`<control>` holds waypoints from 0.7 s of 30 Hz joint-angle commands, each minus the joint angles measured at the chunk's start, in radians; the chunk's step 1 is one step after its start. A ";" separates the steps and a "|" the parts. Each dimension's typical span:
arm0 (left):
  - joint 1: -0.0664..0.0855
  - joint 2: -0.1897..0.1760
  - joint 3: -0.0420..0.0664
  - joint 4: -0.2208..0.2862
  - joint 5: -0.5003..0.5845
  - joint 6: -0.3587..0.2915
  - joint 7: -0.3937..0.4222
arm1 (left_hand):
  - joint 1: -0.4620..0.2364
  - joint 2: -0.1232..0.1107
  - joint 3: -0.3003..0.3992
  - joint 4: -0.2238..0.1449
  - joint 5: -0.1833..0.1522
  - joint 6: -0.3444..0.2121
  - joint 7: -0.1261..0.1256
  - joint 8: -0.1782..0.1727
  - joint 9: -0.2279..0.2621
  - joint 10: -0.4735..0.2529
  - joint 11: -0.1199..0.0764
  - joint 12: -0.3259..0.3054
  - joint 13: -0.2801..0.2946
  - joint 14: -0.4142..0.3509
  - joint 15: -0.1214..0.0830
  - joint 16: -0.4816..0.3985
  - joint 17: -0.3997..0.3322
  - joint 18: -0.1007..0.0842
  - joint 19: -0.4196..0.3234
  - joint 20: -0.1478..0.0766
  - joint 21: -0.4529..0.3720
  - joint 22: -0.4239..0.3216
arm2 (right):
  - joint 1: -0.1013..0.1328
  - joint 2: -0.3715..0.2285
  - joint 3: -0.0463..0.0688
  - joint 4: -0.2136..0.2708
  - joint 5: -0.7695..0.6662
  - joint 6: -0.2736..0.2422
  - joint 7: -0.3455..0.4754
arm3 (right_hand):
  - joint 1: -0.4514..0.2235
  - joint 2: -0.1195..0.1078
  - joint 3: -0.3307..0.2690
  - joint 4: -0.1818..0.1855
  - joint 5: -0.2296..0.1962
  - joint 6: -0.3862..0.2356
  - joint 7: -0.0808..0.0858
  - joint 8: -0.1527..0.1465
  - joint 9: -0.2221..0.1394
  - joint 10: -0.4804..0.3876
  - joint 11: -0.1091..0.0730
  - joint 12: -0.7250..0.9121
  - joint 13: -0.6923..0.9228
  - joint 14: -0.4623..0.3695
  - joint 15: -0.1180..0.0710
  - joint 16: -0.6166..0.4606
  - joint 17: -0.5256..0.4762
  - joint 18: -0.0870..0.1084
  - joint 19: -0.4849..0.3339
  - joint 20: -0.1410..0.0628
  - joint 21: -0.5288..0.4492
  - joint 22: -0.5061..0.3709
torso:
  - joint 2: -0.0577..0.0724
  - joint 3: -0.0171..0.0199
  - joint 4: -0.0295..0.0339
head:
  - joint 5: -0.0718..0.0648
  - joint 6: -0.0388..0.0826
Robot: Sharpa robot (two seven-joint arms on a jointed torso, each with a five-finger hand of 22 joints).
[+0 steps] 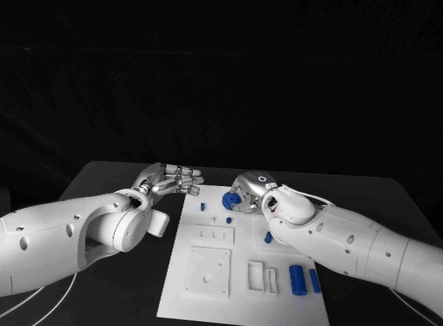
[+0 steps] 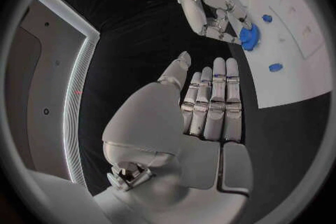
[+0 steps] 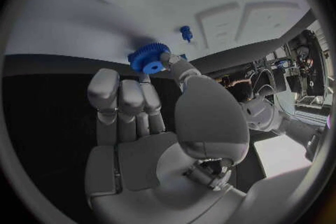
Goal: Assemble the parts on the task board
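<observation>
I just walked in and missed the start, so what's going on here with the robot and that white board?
The right hand holds a blue gear at the far end of the task board, thumb and a finger on it. The left hand hovers off the board's far left corner, fingers straight, holding nothing. Other blue parts lie on the board, including two cylinders near the right edge.

A lab: black-draped table (image 1: 398,193), white task board (image 1: 243,285).

Two glossy white arms with rounded shells and small dark screw holes, left hand (image 1: 168,179) and right hand (image 1: 249,193) silver, segmented fingers, thin white cable below left arm
</observation>
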 commanded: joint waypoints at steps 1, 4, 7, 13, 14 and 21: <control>0.002 0.004 0.001 0.001 -0.005 0.013 0.005 | -0.003 0.008 -0.004 0.001 -0.004 -0.008 0.001 -0.002 0.001 -0.009 0.000 -0.003 0.001 -0.005 0.003 0.002 -0.001 -0.002 0.006 -0.002 -0.007 -0.001 | 0.000 0.011 -0.002 -0.008 -0.024 0.003 0.001 | 0.004 0.000 0.002 0.004 -0.010 0.002 0.002 0.002 0.003 -0.001 0.004 -0.007 -0.003 -0.002 -0.002 -0.008 -0.003 -0.010 0.052 0.000 -0.010 0.106 | 0.000 0.0003 -0.0004 | 0.002 -0.002; 0.002 0.005 0.001 0.001 -0.005 0.013 0.005 | -0.003 0.008 -0.004 0.001 -0.004 -0.008 0.001 -0.002 0.001 -0.009 0.000 -0.003 0.001 -0.005 0.003 0.002 -0.001 -0.002 0.006 -0.002 -0.007 -0.001 | 0.000 0.019 -0.005 -0.015 -0.025 0.003 0.003 | 0.004 0.000 0.002 0.005 -0.016 0.000 0.002 0.002 0.003 -0.003 0.004 -0.011 -0.006 -0.002 -0.001 -0.011 -0.006 -0.010 0.052 0.001 -0.012 0.105 | 0.000 0.0005 -0.0002 | 0.004 -0.002; 0.002 0.006 0.001 0.001 -0.005 0.013 0.005 | -0.003 0.008 -0.005 0.001 -0.004 -0.009 0.001 -0.002 0.001 -0.010 0.000 -0.003 0.001 -0.005 0.003 0.002 -0.001 -0.002 0.007 -0.001 -0.007 -0.002 | 0.000 0.025 -0.006 -0.021 -0.025 0.003 0.005 | 0.004 0.001 0.002 0.005 -0.020 0.000 0.003 0.002 0.003 -0.004 0.005 -0.012 -0.007 -0.002 -0.001 -0.012 -0.007 -0.010 0.052 0.001 -0.014 0.105 | -0.001 0.0005 0.0002 | 0.004 -0.002; 0.002 0.007 0.001 -0.001 -0.007 0.014 0.005 | -0.003 0.009 -0.007 0.000 -0.003 -0.009 0.002 -0.002 0.001 -0.011 0.001 -0.004 0.001 -0.006 0.003 0.002 -0.001 -0.002 0.008 -0.001 -0.009 -0.004 | 0.000 0.036 -0.010 -0.034 -0.025 0.003 0.006 | 0.006 0.000 0.001 0.003 -0.029 -0.006 0.004 0.002 0.002 -0.006 0.006 -0.016 -0.012 -0.003 -0.001 -0.016 -0.012 -0.010 0.051 0.001 -0.020 0.104 | -0.001 -0.0002 -0.0010 | 0.007 -0.002; 0.002 0.008 0.001 -0.001 -0.007 0.014 0.004 | -0.003 0.009 -0.007 0.000 -0.003 -0.009 0.002 -0.002 0.001 -0.011 0.001 -0.004 0.001 -0.006 0.003 0.002 -0.001 -0.002 0.008 -0.001 -0.009 -0.004 | 0.000 0.037 -0.010 -0.035 -0.025 0.003 0.006 | 0.006 0.000 0.001 0.003 -0.029 -0.006 0.004 0.002 0.002 -0.006 0.006 -0.016 -0.012 -0.003 -0.001 -0.016 -0.012 -0.010 0.051 0.001 -0.020 0.104 | -0.001 -0.0003 -0.0010 | 0.007 -0.002; 0.002 0.010 0.001 -0.002 -0.008 0.014 0.005 | -0.003 0.009 -0.007 0.000 -0.003 -0.009 0.002 -0.002 0.001 -0.011 0.001 -0.004 0.001 -0.006 0.003 0.002 -0.001 -0.002 0.008 -0.001 -0.009 -0.004 | 0.000 0.048 -0.014 -0.049 -0.025 0.009 0.003 | 0.004 -0.004 -0.006 0.004 -0.049 -0.039 0.011 0.002 0.002 -0.018 0.010 -0.032 -0.027 -0.004 0.002 -0.024 -0.019 -0.008 0.051 0.003 -0.031 0.102 | -0.001 0.0001 -0.0019 | 0.009 -0.002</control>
